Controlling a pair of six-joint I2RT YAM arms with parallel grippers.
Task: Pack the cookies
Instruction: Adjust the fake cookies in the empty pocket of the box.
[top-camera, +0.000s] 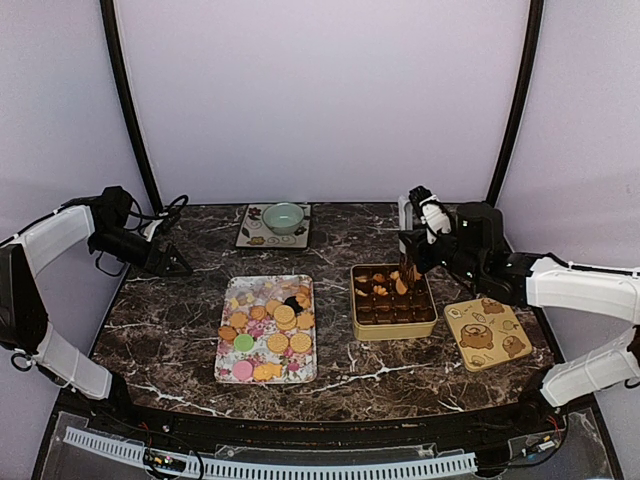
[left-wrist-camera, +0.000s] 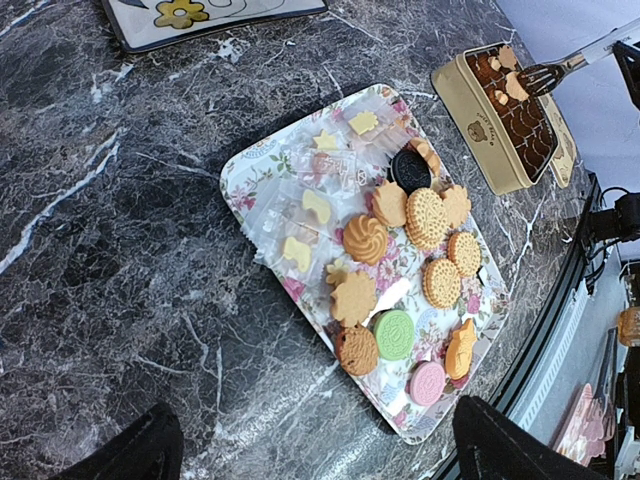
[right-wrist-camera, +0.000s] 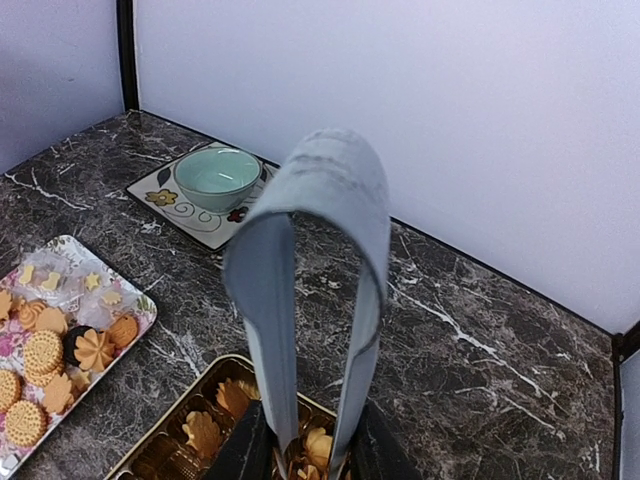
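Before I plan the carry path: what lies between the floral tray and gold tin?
Nothing: only bare marble table separates tray and tin, per the top view.

One tray (left-wrist-camera: 245, 180), tin (top-camera: 392, 331), bowl (top-camera: 284, 222), tongs (right-wrist-camera: 330, 180)

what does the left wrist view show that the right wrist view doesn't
Only left wrist: a round pink cookie and a round green cookie at the front end of the flower-patterned rectangular tray. Only right wrist: the mint-green bowl. Both: that tray, golden-orange cookies, the gold metal tin with brown compartments, and the grey metal tongs over it.
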